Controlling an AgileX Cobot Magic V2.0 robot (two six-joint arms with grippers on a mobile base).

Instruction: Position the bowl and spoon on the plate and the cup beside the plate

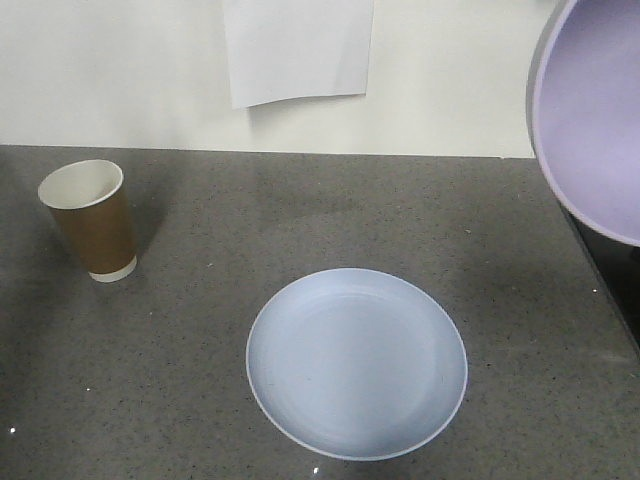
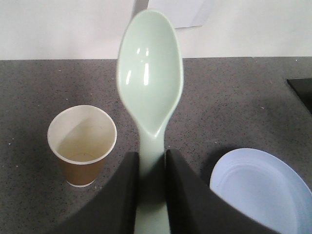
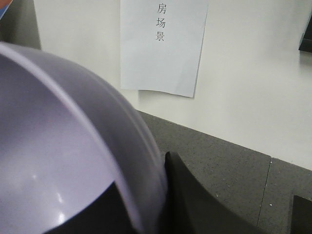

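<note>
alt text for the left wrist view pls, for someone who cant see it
The left gripper holds a pale mint-green spoon by its handle, its scoop end pointing away above a grey speckled countertop. A brown paper cup stands upright at lower left, and part of a pale blue plate shows at lower right.

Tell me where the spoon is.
Left wrist view, centre: the spoon is clamped by its handle between the fingers of the left gripper, raised above the counter between paper cup and plate.

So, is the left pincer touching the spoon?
Touching. In the left wrist view the left pincer clamps the spoon handle between both fingers.
</note>
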